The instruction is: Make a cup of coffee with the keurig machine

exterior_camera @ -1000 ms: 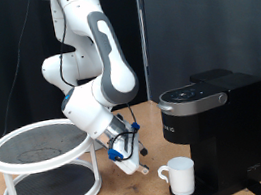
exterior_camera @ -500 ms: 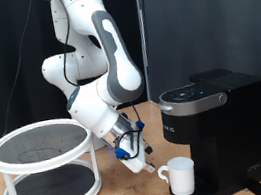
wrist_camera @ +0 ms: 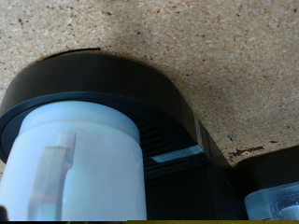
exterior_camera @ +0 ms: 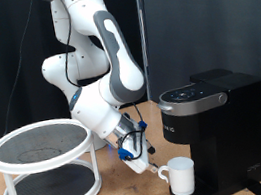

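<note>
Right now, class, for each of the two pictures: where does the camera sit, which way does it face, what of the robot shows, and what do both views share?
Exterior view: off the arm, slightly above the table, facing the white arm, its gripper, the wire stand and the keurig machine.
Wrist view: on the hand, looking down at the cup on the drip tray; only a dark fingertip edge shows.
Shared: the cup and machine base.
</note>
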